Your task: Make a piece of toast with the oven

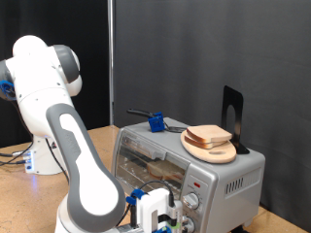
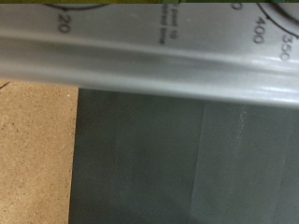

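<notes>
The silver-grey oven (image 1: 228,175) stands on the table at the exterior view's lower right, its glass door (image 1: 151,163) apparently shut. A tan shape (image 1: 161,173) shows through the glass; I cannot tell if it is the piece of toast. My gripper (image 1: 160,209) is low in front of the oven, close to the two round knobs (image 1: 192,201). In the wrist view the fingers do not show. The upper part of that view is filled by the oven's silver front panel (image 2: 149,56), printed with dial numbers 20, 400 and 350.
A pile of bread slices (image 1: 208,136) lies on a wooden plate (image 1: 216,153) on the oven's top, with a blue cup-like object (image 1: 154,121) and a black stand (image 1: 231,115) beside it. The wooden tabletop (image 2: 33,154) and a dark surface (image 2: 177,168) show below the panel.
</notes>
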Motion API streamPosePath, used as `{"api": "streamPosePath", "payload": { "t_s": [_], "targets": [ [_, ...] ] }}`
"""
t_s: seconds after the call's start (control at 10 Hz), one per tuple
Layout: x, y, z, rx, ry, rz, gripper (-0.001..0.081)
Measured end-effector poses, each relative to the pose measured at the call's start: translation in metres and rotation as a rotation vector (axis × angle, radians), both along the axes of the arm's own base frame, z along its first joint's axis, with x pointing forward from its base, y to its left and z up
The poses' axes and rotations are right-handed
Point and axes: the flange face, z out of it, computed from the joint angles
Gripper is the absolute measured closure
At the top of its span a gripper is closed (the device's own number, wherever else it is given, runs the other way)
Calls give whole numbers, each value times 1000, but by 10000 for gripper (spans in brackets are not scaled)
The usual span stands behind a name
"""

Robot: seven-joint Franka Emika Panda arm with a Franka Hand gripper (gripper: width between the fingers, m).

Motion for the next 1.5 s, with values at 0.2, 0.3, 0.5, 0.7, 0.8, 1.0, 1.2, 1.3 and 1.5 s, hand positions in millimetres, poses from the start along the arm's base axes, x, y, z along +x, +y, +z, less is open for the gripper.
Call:
{"api": "streamPosePath", "payload": {
  "t_s": [0.2, 0.3, 0.5, 0.7, 0.8, 1.0, 1.2, 1.3, 1.5],
  "targets": [
    [-1, -1, -1, -6, 1, 3, 793],
    [-1, -2, -1, -9, 3, 4, 793],
    [-2, -3, -2, -21, 21, 5, 803],
    [-4, -4, -3, -42, 64, 11, 806],
    [-4, -4, -4, -52, 93, 9, 806],
    [-4, -3, -5, -62, 140, 2, 806],
    [-3, -3, -4, -72, 203, 8, 806],
    [-3, -3, -3, -78, 220, 12, 806],
    [-3, -3, -3, -79, 178, 13, 806]
  ]
}}
